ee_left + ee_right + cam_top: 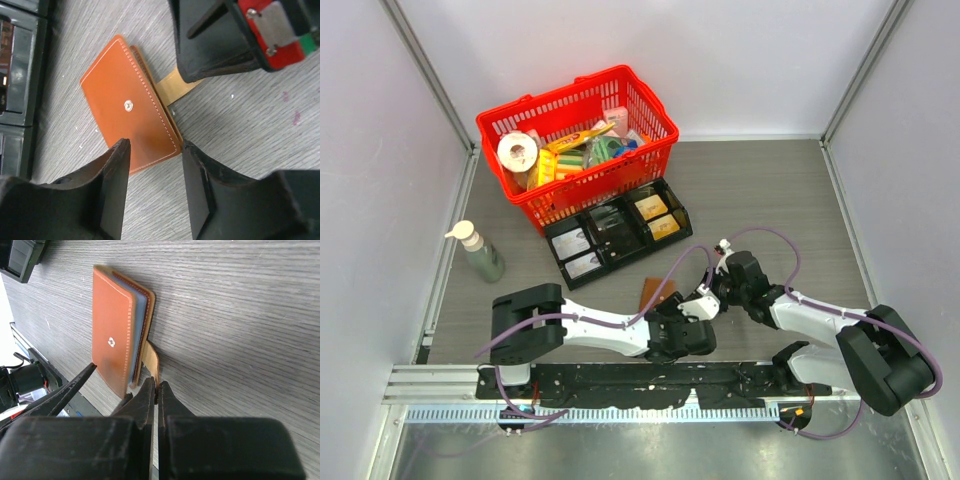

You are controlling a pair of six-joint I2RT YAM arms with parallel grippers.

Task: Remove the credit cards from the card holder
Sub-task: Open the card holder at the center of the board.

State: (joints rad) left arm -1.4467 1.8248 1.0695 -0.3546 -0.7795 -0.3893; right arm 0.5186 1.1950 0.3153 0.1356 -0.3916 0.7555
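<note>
The card holder (127, 105), a closed brown leather wallet with a snap stud, lies on the table, seen in the top view as card holder (651, 291). Pale blue edges of the credit cards (141, 322) show between its two leather halves. My right gripper (156, 385) is shut on the wallet's tan strap (151, 357), which shows from the left wrist as the strap (170, 86). My left gripper (152, 167) is open, its fingertips straddling the near corner of the wallet; the right-hand fingertip (192, 160) is close to the stitched edge.
A black divided tray (615, 232) lies just beyond the wallet, with a red basket (578, 140) full of goods behind it. A soap bottle (480, 255) stands at the left. A black rail (620, 380) runs along the near edge.
</note>
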